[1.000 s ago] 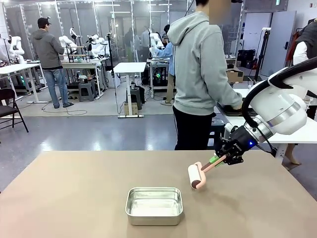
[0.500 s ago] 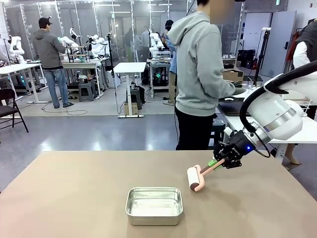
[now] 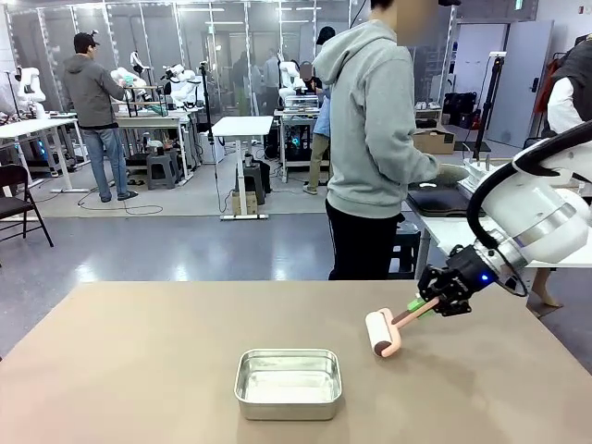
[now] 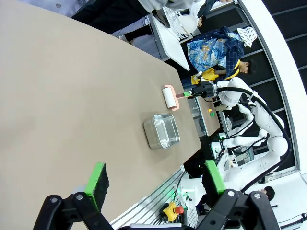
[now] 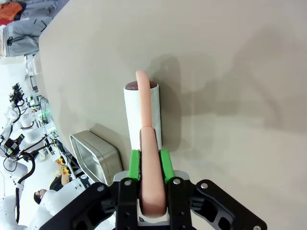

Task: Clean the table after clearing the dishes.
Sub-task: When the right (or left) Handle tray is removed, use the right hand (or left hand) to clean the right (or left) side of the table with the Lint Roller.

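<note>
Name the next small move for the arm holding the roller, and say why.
Probably a short rolling stroke across the bare table, head pressed down. The right gripper is shut on the roller's pink handle, the white roller head seems to rest on the tabletop, and the steel pan sits apart toward the robot's left, so open surface lies all around.

On the table (image 3: 139,370), pan (image 3: 288,383) near front, roller (image 3: 381,334) behind, rightward

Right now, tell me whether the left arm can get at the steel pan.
Probably yes: the open left hand looks straight at the pan, nothing between them; the roller lies beyond it.
</note>
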